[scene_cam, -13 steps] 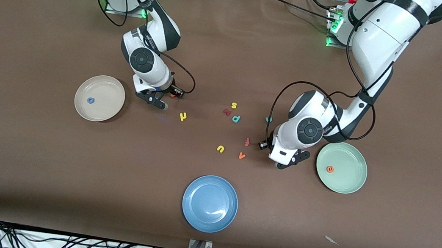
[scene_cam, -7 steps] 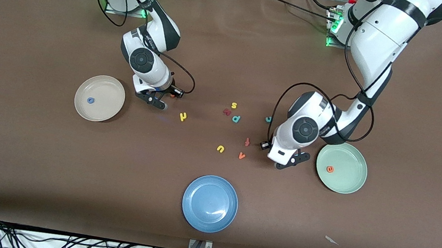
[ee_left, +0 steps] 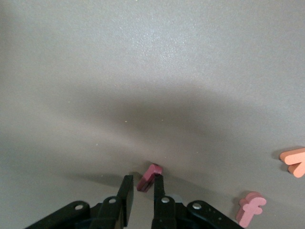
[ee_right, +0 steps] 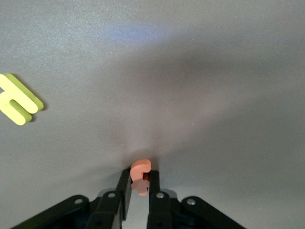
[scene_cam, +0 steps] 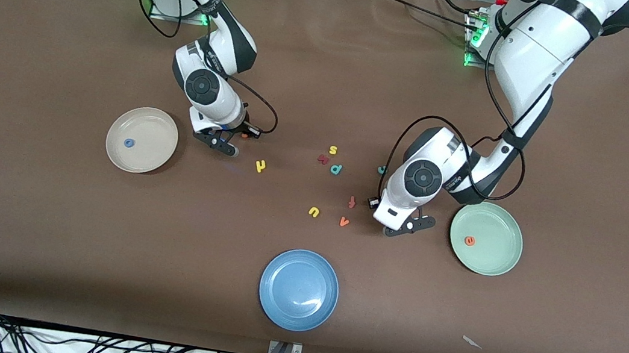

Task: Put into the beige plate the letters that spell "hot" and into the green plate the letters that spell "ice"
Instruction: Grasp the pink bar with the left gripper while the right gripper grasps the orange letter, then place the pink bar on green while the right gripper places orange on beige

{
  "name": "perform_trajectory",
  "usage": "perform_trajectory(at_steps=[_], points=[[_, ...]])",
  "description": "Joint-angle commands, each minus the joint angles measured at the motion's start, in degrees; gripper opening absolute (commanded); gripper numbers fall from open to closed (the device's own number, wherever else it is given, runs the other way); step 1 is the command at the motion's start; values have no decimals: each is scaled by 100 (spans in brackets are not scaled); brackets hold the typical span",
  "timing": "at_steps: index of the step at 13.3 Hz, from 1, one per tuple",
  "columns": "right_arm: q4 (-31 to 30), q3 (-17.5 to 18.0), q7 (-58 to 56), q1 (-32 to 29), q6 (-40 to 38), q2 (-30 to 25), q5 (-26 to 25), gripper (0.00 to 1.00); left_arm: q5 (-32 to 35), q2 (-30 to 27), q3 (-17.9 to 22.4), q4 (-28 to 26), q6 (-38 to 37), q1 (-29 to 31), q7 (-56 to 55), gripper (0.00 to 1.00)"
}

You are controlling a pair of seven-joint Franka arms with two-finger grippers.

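My right gripper (scene_cam: 242,138) (ee_right: 139,175) is down at the table, shut on the orange t (scene_cam: 244,135) (ee_right: 141,176). The yellow h (scene_cam: 260,166) (ee_right: 19,105) lies a little nearer the front camera. The blue o (scene_cam: 128,143) sits in the beige plate (scene_cam: 155,130). My left gripper (scene_cam: 389,217) (ee_left: 143,180) is low over the table between the loose letters and the green plate (scene_cam: 505,225), part open around the dark red i (ee_left: 150,175), which tilts against one finger. The orange e (scene_cam: 469,240) lies in the green plate. The teal c (scene_cam: 381,169) lies beside the left arm.
Between the arms lie a yellow s (scene_cam: 332,150), a dark red letter (scene_cam: 323,158), a teal p (scene_cam: 336,169), a yellow u (scene_cam: 313,211), a red-orange f (scene_cam: 352,201) (ee_left: 250,207) and an orange v (scene_cam: 344,222) (ee_left: 295,162). A blue plate (scene_cam: 298,289) stands near the front edge.
The right gripper's jaws have closed on the orange t. The left gripper has shifted a little away from the green plate, toward the loose letters.
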Motion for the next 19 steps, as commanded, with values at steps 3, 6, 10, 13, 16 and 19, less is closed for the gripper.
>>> perform_trajectory(at_steps=[3,6,10,13,16,19], points=[[-3,-12,55,21,48,-42,-46,15,145,91,6,90,-122,-83,95,24],[146,-99,29,13,-529,-401,-46,15,153,100,6,90,-122,-109,112,24],[638,-520,-583,-5,-1892,-903,-46,14,180,65,6,125,-122,-100,112,6],[675,-1240,-1760,-5,-2254,-1070,-46,14,206,73,6,125,-122,-100,112,0],[631,-1944,-2877,-14,-2290,-1010,-46,14,206,-23,6,152,-139,-100,103,0],[596,-2393,-3644,-31,-2124,-641,-46,14,206,-137,32,352,-559,5,539,0]])
